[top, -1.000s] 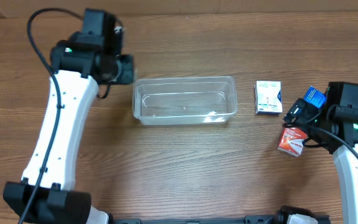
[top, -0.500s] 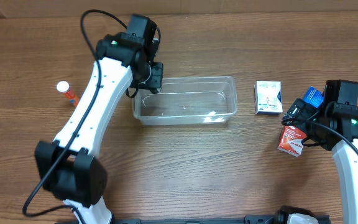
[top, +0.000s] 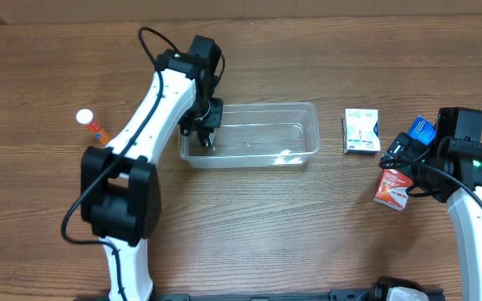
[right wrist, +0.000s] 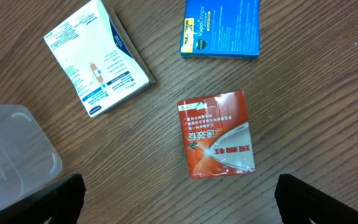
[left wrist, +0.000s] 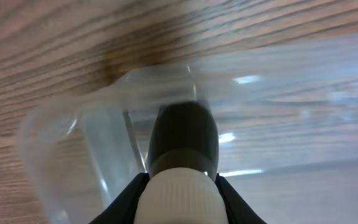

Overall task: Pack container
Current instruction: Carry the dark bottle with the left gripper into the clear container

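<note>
The container [top: 295, 134] is a clear shallow plastic tub in the middle of the table, with nothing visible inside it. My left gripper [top: 206, 127] hangs over its left end and is shut on a dark bottle with a white ribbed cap [left wrist: 185, 134]. In the left wrist view the gripper [left wrist: 180, 202] holds the bottle pointing down into the container's rounded corner [left wrist: 98, 112]. My right gripper [top: 402, 155] is open and empty above the red box [right wrist: 216, 134]. In the right wrist view its fingers [right wrist: 179, 199] are spread wide, with the container's corner [right wrist: 5, 155] at the left.
A white box [top: 361, 131], a blue box [top: 423, 128] and a red box [top: 393, 188] lie right of the container. They also show in the right wrist view as the white box [right wrist: 98, 59], blue box [right wrist: 221, 28] and red box. An orange tube with a white cap [top: 90, 124] lies at far left.
My left arm has swung right from the table's left side to the container's left end, uncovering the orange tube. The right arm has not moved.
</note>
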